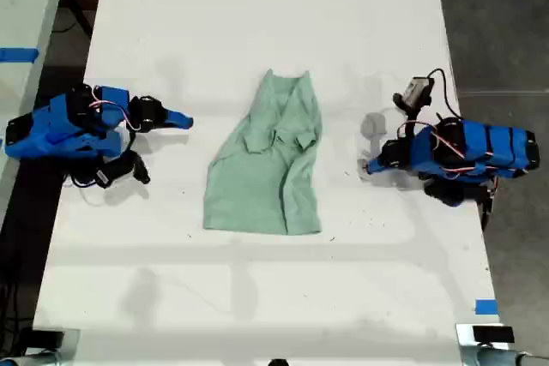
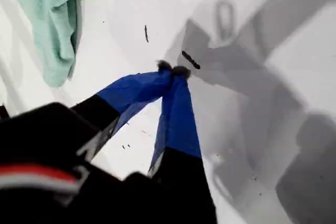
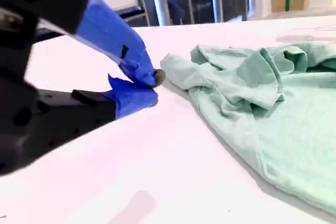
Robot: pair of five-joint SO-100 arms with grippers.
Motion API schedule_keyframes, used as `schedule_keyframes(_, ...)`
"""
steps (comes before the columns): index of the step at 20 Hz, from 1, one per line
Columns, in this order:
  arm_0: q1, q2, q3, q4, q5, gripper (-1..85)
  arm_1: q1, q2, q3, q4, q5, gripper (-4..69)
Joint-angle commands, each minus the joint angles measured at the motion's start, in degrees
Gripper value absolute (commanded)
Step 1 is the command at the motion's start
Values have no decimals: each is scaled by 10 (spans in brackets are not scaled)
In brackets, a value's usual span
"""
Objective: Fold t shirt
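Between two closed, empty claws — first (image 2: 173,69), second (image 3: 152,85) — lies one t shirt (image 1: 266,160).

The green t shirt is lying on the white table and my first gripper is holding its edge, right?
Not quite. The t shirt lies on the white table, but my first gripper is shut on nothing, apart from the cloth, as the first wrist view shows.

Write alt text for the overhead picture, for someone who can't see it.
A wrinkled mint-green t shirt, its sleeves folded inward, lies mid-way across a white table. Two blue robot arms reach over the table, one at each side of the exterior view, grippers pointing toward the shirt without touching it.
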Motion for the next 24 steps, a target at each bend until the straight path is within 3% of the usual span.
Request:
schedule_keyframes(1, 8, 3, -3, -4, -11, -1, -14, 4, 13, -3, 18, -5)
schedule_keyframes(15, 11, 3, -12, 11, -12, -1, -15, 4, 10, 2, 13, -5)
schedule_keyframes(18, 28, -33, -48, 12, -80, -3, -12, 4, 11, 1, 11, -5)
schedule_keyframes(20, 110, -309, -172, -67, -132, -2, -3, 4, 11, 1, 4, -5)
schedule_keyframes(21, 148, -463, -238, -102, -159, 51, 6, 4, 11, 1, -3, -5)
schedule_keyframes(22, 167, -592, -302, -100, -185, 183, 7, 4, 11, 1, -4, -5)
schedule_keyframes(24, 200, -718, -382, -78, -254, 227, 3, 4, 11, 1, -3, -5)
